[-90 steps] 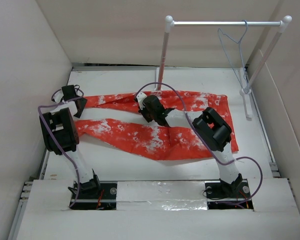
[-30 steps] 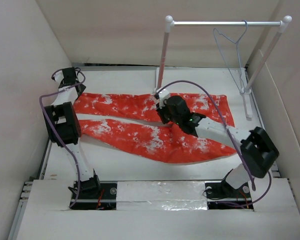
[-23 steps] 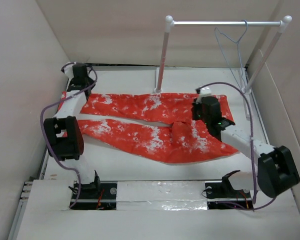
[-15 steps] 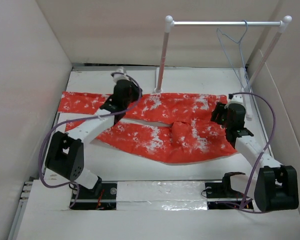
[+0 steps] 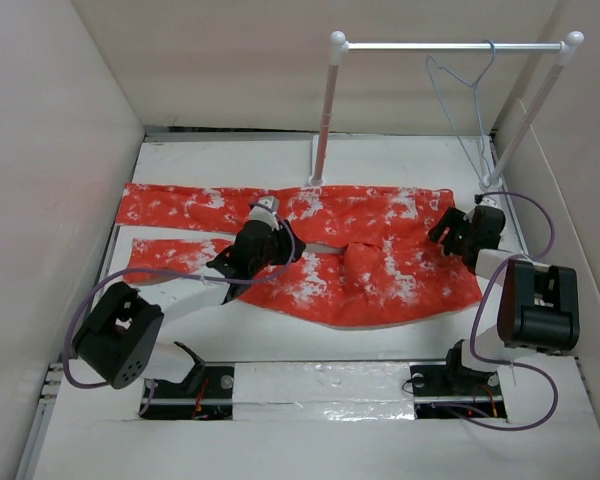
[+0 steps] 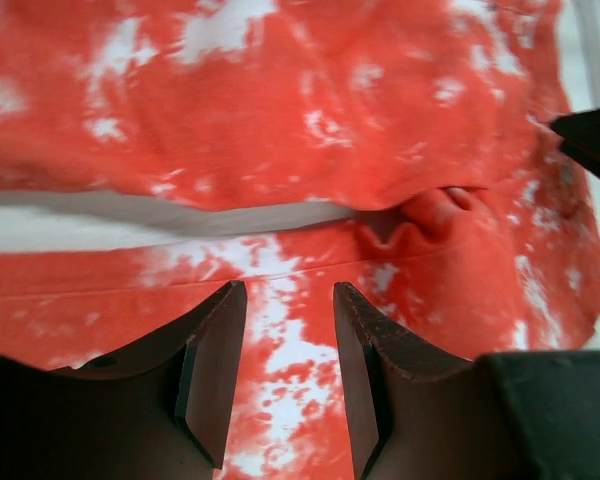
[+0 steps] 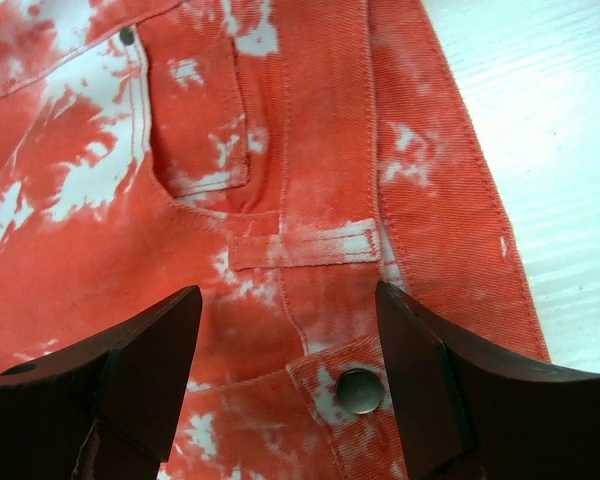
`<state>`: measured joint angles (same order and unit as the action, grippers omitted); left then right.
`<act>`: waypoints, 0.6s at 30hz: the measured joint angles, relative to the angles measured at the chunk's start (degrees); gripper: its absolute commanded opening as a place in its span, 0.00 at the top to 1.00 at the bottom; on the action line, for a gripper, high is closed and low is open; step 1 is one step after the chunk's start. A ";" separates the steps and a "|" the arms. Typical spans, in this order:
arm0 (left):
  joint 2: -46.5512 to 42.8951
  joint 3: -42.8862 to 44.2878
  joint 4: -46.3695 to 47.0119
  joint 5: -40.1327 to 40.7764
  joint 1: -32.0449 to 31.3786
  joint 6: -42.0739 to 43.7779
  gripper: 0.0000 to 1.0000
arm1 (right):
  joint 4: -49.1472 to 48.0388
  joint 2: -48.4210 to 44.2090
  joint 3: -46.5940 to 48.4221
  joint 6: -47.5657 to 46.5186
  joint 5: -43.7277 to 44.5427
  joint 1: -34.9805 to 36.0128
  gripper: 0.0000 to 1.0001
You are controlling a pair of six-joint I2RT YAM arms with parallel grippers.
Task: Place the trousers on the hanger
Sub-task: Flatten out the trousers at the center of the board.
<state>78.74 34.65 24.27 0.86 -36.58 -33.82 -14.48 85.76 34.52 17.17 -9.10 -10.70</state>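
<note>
The red-orange trousers (image 5: 380, 215) with white blotches lie flat on the table, legs to the left, waistband to the right. My left gripper (image 5: 283, 240) (image 6: 288, 292) hovers open over the near leg, close to the gap between the legs, with only cloth beneath it. My right gripper (image 5: 442, 228) (image 7: 288, 298) stands open over the waistband, its jaws on either side of the metal button (image 7: 360, 390) and below a belt loop. The pale wire hanger (image 5: 458, 95) hangs by its hook from the rail at the back right, away from both grippers.
The white two-pole rail stand (image 5: 450, 46) rises at the back, its left pole (image 5: 323, 120) just behind the trousers. White walls (image 5: 60, 150) enclose the table on left, right and back. A small bunched fold (image 5: 358, 255) sits at the crotch.
My left arm swung from the far left leg end to the middle over the near leg. My right arm let go of the crotch area and moved right to the waistband. The right jaws opened; the left jaws narrowed.
</note>
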 measured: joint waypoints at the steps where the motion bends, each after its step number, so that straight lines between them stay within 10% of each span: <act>1: -0.98 -0.31 0.50 -0.15 -0.68 0.57 0.62 | -0.04 0.52 0.28 0.46 -0.42 -0.35 0.26; 13: -6.88 -0.28 0.44 6.84 -10.49 8.74 0.64 | 1.33 3.13 4.57 2.34 -1.33 -2.40 0.25; 18: -6.91 -0.11 -2.16 8.46 -10.27 8.96 0.64 | 1.79 4.50 5.18 1.68 -3.32 -3.58 0.64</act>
<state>71.83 34.54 22.11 9.32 -46.85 -24.86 -12.69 90.26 39.70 18.85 -12.43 -14.28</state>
